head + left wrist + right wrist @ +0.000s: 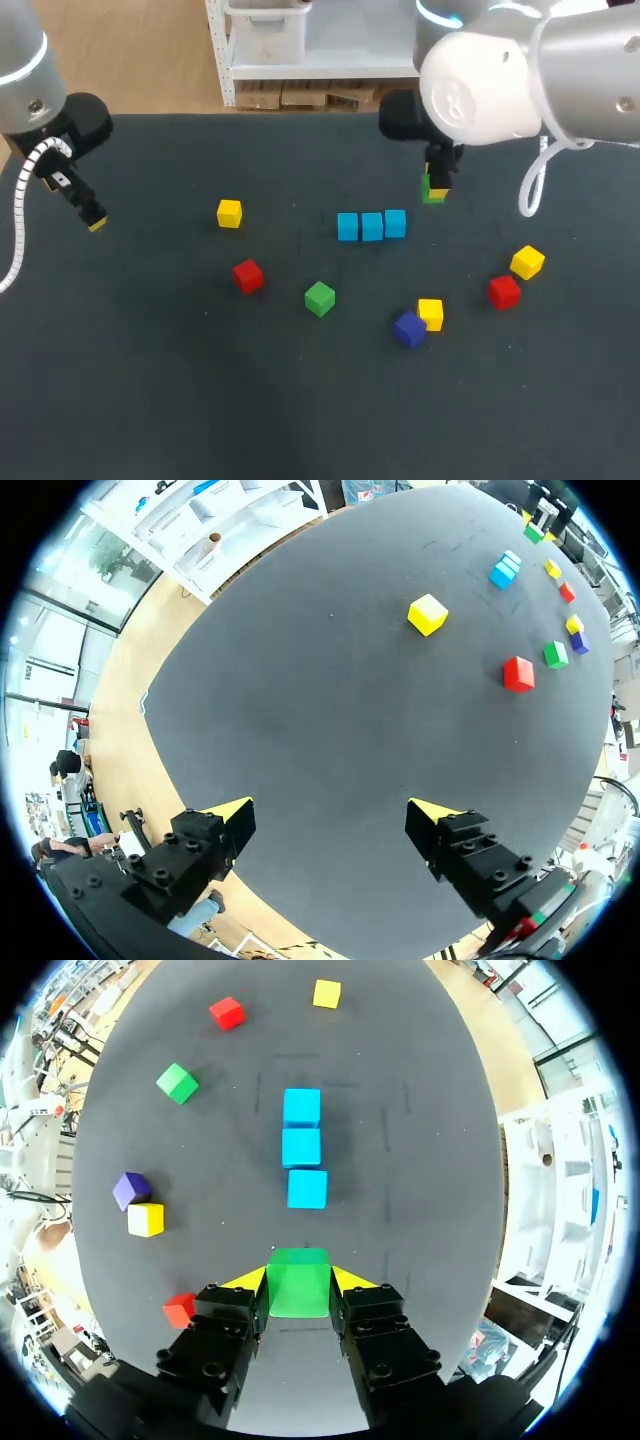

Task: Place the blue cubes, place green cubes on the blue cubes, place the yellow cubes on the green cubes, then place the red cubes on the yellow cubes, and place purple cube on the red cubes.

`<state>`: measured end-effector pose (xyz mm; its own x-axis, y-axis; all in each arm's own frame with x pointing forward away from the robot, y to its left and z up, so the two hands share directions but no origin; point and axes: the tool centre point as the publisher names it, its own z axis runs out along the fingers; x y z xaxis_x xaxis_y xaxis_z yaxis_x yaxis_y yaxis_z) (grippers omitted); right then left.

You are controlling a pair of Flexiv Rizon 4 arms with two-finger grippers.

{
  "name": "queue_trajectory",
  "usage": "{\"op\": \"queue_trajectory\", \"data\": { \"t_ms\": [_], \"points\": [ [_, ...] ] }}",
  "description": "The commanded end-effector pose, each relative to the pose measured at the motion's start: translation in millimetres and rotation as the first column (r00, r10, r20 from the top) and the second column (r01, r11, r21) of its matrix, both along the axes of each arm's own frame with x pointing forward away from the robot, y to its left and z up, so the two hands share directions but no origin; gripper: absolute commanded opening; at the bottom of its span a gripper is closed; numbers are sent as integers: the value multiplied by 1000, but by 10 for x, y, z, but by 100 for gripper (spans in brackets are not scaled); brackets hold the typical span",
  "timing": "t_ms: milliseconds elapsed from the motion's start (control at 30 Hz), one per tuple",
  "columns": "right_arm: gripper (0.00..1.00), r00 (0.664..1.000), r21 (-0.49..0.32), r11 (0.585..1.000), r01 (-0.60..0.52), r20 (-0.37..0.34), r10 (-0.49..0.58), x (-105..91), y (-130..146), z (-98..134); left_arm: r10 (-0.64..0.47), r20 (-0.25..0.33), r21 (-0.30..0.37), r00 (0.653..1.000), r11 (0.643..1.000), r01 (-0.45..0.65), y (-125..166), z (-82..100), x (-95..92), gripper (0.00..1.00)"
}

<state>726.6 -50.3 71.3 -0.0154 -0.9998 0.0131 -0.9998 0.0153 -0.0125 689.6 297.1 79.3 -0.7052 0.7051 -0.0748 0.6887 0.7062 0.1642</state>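
Observation:
Three blue cubes (371,226) (301,1147) lie side by side in a row at the table's middle. My right gripper (436,188) (298,1282) is shut on a green cube (298,1282) (431,192), held above the table just behind the row's right end. A second green cube (319,298) (177,1082) lies in front of the row. Three yellow cubes (229,213) (430,313) (527,262), two red cubes (247,275) (504,292) and a purple cube (408,328) are scattered around. My left gripper (93,219) (330,822) hangs open at the far left, nothing between its fingers.
The dark table mat (150,380) carries only the cubes. The purple cube (130,1189) touches a yellow cube (145,1219) in front of the row. In the left wrist view a yellow cube (427,614) and a red cube (517,673) lie well ahead of the fingers.

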Motion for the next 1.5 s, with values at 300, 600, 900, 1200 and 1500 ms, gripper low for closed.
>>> {"op": "queue_trajectory", "data": {
  "t_ms": [300, 600, 900, 1200, 1500],
  "points": [
    [0, 999, 16, 999, -49, -12, 50, 142, 321, -66, 1, -2, 1, 1000, 1000, -1, -3, 2, 7, 100],
    [0, 995, 32, 996, -87, -52, 88, 147, 468, -75, 1, -2, 1, 1000, 1000, -1, -3, 2, 7, 100],
    [0, 993, 17, 997, -70, -99, 72, 115, 550, -169, 1, -2, 1, 1000, 1000, -1, -3, 2, 7, 100],
    [0, 993, -1, 999, -37, -114, 37, 69, 567, -219, 1, -2, 1, 1000, 1000, -1, -3, 2, 7, 100],
    [0, 994, -24, 999, -24, -108, 21, 79, 563, -277, 1, -2, 1, 1000, 1000, -1, -3, 2, 7, 100]
  ]
}}
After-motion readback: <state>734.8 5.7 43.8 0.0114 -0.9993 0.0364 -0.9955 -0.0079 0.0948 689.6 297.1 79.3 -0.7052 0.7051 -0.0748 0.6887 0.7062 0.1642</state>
